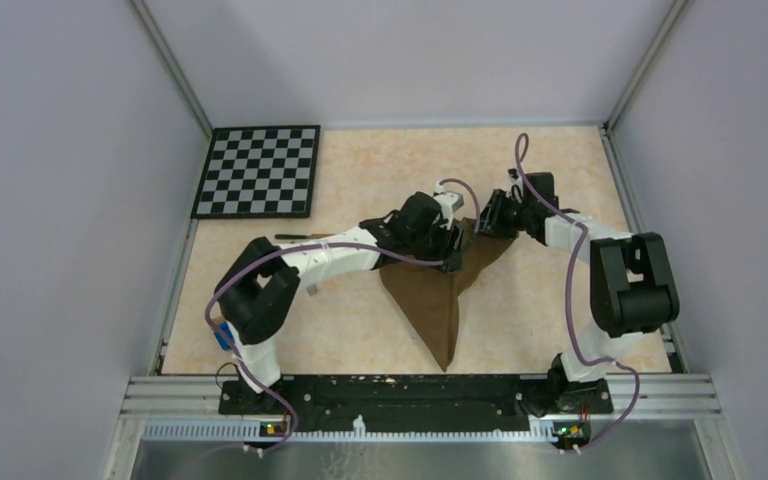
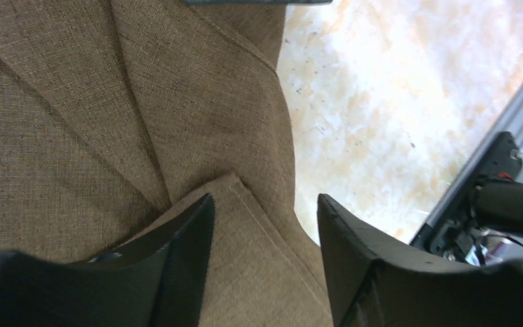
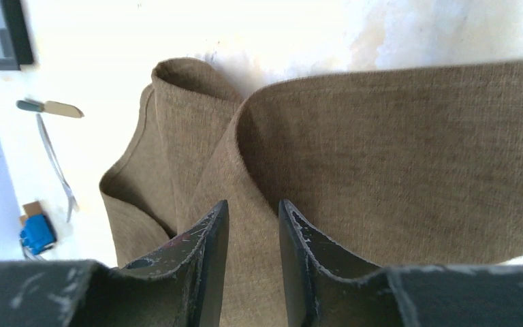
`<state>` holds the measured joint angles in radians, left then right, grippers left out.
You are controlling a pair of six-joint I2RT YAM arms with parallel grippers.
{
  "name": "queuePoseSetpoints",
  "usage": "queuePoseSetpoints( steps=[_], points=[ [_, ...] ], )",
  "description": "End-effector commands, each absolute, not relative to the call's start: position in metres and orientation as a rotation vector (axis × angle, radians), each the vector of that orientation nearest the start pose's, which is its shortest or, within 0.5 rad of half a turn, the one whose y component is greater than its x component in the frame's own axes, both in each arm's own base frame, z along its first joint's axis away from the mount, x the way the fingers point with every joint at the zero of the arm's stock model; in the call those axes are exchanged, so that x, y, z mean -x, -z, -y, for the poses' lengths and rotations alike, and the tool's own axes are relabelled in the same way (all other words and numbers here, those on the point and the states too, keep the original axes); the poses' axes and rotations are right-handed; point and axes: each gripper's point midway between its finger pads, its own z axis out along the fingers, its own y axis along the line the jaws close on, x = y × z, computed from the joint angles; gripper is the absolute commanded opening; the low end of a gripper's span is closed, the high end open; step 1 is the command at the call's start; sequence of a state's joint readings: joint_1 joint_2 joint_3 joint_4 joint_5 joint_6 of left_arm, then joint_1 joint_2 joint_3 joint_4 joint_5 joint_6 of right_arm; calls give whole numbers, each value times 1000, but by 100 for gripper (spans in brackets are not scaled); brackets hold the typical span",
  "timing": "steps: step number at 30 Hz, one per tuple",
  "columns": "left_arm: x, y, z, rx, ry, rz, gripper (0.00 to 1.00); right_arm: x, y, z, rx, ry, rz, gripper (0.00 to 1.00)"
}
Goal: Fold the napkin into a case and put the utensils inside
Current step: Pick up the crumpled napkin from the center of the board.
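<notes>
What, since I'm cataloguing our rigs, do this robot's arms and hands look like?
Both the left arm and right arm have white links between bulky black joint housings, each trailed by a looping purple cable. The left hand and right hand end in two black wedge-shaped fingers, scuffed pale on the right.

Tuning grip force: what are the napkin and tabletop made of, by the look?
Napkin: woven cloth, likely linen or cotton blend, matte brown; visible weave threads and stitched hem. Tabletop: hard, smooth, mottled beige, stone-look laminate perhaps; can't confirm.
</notes>
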<state>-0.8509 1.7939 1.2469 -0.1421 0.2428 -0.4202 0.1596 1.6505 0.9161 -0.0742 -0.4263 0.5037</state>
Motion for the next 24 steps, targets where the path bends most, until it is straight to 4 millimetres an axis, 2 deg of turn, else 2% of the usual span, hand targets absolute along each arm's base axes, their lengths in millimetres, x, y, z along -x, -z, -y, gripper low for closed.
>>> queuePoseSetpoints(
  steps=[1, 4, 7, 11, 20, 24],
  points=[
    [-279, -104, 413, -571, 829, -2367, 56, -389, -86, -168, -117, -1005, -2302, 33],
    [-279, -92, 412, -518, 777, -2417, 52, -389, -82, -169, -94, -1017, -2298, 33],
    [-284, -89, 405, -477, 711, -2426, 52, -389, -80, -174, -78, -1061, -2284, 33],
    [-280, -84, 405, -459, 705, -2458, 53, -386, -77, -182, -73, -1139, -2269, 34],
    [-278, -64, 395, -429, 601, -2510, 66, -382, -52, -186, -88, -1129, -2332, 35],
    [-276, -70, 393, -407, 605, -2504, 65, -380, -46, -181, -93, -1056, -2366, 38]
  ],
)
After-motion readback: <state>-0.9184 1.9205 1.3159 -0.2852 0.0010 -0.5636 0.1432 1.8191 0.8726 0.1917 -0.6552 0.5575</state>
